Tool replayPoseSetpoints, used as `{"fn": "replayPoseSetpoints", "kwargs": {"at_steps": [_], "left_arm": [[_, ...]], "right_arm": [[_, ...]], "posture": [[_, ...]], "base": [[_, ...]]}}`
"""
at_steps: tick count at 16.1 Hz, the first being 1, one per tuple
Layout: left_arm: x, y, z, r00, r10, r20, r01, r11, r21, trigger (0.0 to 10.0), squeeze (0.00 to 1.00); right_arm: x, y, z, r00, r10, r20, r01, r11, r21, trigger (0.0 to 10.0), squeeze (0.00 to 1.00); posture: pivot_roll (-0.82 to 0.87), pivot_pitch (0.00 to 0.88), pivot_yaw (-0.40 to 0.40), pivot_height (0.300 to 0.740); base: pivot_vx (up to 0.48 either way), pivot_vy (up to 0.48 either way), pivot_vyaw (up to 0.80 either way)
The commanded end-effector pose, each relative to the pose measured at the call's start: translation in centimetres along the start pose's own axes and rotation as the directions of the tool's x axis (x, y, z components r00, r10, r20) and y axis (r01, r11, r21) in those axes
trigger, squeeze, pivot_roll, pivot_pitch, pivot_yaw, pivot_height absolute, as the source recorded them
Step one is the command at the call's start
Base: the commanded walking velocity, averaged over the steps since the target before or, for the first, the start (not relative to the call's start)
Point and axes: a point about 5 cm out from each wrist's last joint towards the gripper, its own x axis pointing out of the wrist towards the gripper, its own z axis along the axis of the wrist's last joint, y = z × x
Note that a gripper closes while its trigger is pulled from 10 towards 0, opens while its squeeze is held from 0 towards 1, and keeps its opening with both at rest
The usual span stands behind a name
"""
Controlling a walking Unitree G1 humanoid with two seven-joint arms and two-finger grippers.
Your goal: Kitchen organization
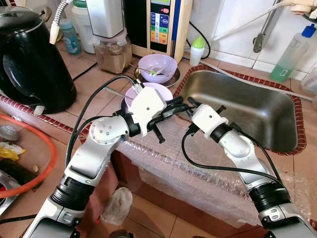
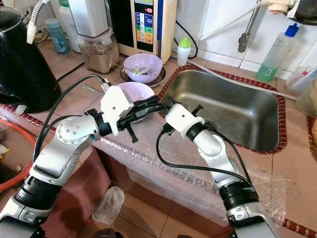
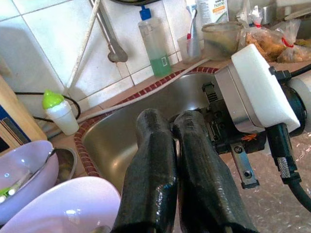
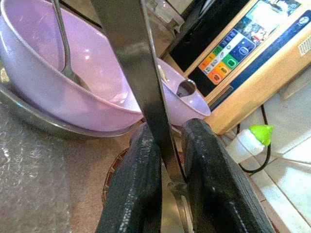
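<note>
Two lilac bowls stand on the tiled counter left of the steel sink [image 1: 257, 116]: a near bowl [image 1: 154, 88] holding a spoon [image 4: 63, 53], and a far bowl [image 1: 157, 67] on a steel plate [image 1: 174, 79]. My left gripper [image 1: 179, 105] is shut at the sink's left rim beside the near bowl, with a thin steel utensil between its fingers [image 3: 155, 145]. My right gripper [image 1: 190, 103] meets it tip to tip. In the right wrist view it [image 4: 170, 131] is open around a flat steel utensil handle [image 4: 131, 58] that rises in front of the bowls.
A black kettle [image 1: 29, 59] stands at the far left, with a blender jar [image 1: 113, 49] and a water purifier [image 1: 161, 25] behind the bowls. A green-capped bottle [image 1: 197, 49] and a soap bottle [image 1: 292, 54] line the wall. Bubble wrap [image 1: 163, 148] covers the counter's front edge.
</note>
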Motion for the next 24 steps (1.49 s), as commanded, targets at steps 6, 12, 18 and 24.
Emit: {"fn": "replayPoseSetpoints", "kwargs": {"at_steps": [6, 12, 18, 24], "left_arm": [[-0.2, -0.2, -1.3, 0.998, -0.011, -0.069, 0.017, 0.996, 0.090, 0.0, 0.00], [-0.3, -0.4, -2.1, 0.998, 0.020, -0.058, -0.014, 0.994, 0.104, 10.0, 1.00], [-0.6, 0.2, -2.3, 0.990, 0.141, 0.021, -0.142, 0.988, 0.067, 10.0, 1.00], [-2.9, -3.7, -2.9, 0.999, -0.012, -0.037, 0.009, 0.996, -0.085, 10.0, 1.00]], "right_arm": [[0.0, -1.8, 0.1, 0.996, -0.087, 0.018, 0.086, 0.996, 0.015, 0.0, 0.00], [0.2, -2.7, -0.1, 0.990, -0.141, 0.017, 0.141, 0.990, -0.023, 0.0, 0.00], [1.2, -4.1, -1.4, 0.986, -0.162, -0.029, 0.161, 0.986, -0.043, 0.0, 0.00], [2.9, -4.7, -3.6, 0.952, -0.221, -0.210, 0.246, 0.964, 0.099, 0.0, 0.00]], "posture": [[-0.05, 0.000, 0.022, 0.740], [-0.04, 0.000, 0.026, 0.740], [-0.02, 0.019, 0.041, 0.740], [0.05, 0.117, 0.042, 0.740]], "base": [[0.000, 0.000, 0.00], [0.000, 0.000, 0.00], [0.000, 0.000, 0.00], [0.000, 0.000, 0.00]]}}
